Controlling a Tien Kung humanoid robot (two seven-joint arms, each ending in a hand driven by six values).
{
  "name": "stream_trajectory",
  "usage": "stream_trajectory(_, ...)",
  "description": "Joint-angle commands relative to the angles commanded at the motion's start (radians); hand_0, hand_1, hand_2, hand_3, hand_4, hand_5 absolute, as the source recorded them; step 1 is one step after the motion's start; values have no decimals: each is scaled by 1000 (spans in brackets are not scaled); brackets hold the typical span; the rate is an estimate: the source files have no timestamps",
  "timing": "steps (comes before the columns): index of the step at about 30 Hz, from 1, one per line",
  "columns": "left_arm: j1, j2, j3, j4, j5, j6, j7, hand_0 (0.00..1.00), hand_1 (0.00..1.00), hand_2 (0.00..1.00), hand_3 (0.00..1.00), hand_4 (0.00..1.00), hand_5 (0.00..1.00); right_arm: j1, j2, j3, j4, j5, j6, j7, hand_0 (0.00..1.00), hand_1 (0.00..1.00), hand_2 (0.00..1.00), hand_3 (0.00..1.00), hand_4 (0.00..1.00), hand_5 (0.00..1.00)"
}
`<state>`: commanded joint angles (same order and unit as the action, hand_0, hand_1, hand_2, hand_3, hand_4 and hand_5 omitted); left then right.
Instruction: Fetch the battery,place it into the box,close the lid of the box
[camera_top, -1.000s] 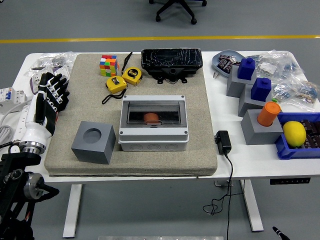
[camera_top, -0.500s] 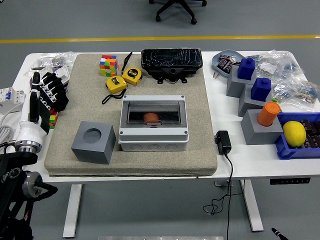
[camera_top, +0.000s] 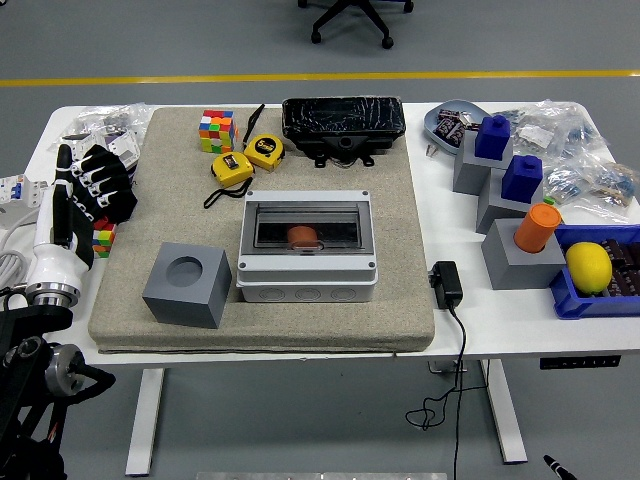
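Note:
A white box (camera_top: 307, 251) with a smoky clear lid lies on the beige mat, lid down flat. Through the lid an orange-brown battery (camera_top: 302, 236) shows inside it. My left hand (camera_top: 88, 183) hovers over the table's left edge, well left of the box, its black fingers (camera_top: 110, 172) relaxed and holding nothing. My right hand is out of the picture.
A grey cube with a round hole (camera_top: 187, 285) sits left of the box. Behind it lie two yellow tape measures (camera_top: 248, 158), a colour cube (camera_top: 217, 131) and a black case (camera_top: 343, 124). Grey stands with blue and orange pieces (camera_top: 510, 190) and a blue bin with a lemon (camera_top: 588, 267) fill the right. A black adapter (camera_top: 446, 284) lies beside the mat.
My left hand has drawn back to the left, off the mat toward the table's edge, uncovering a small colour cube. The box and battery have not moved.

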<state>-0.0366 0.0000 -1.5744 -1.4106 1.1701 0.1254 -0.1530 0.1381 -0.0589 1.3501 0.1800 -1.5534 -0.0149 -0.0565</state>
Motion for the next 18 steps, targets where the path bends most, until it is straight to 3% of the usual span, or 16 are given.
stream_trajectory(1, 0, 0, -2, 0, 4, -5, 2, 476, 615, 589, 770, 998, 998, 0, 0, 2, 0, -1, 0, 0, 786, 722, 724, 761, 998, 998)
stream_trajectory(2, 0, 0, -2, 0, 6, -7, 2, 672, 723, 674, 779, 998, 984, -1, 0, 3, 0, -2, 0, 0, 784, 714, 715, 758, 998, 998)
stream_trajectory(7, 1, 0, -4, 0, 44, -21, 9, 672, 723, 674, 779, 998, 984, -1, 0, 5, 0, -3, 0, 0, 784, 714, 715, 758, 998, 998)
stream_trajectory(8, 1, 0, -5, -1, 58, -25, 13, 763, 857, 820, 667, 998, 970, -1, 1, 7, 0, -5, -1, -1, 781, 709, 714, 758, 998, 998)
stream_trajectory(13, 0, 0, -6, -3, 59, -34, 13, 763, 857, 820, 667, 998, 970, -1, 1, 9, 0, -6, -1, -1, 781, 709, 714, 758, 998, 998)
stream_trajectory(14, 0, 0, -6, -3, 55, -36, 12, 791, 801, 741, 896, 998, 964, -1, 1, 9, 0, -6, -1, -1, 777, 710, 713, 758, 998, 998)
stream_trajectory(18, 1, 0, -5, -4, 58, -38, 10, 791, 801, 741, 896, 998, 964, -1, 1, 9, 0, -5, -1, 0, 777, 710, 713, 758, 998, 998)
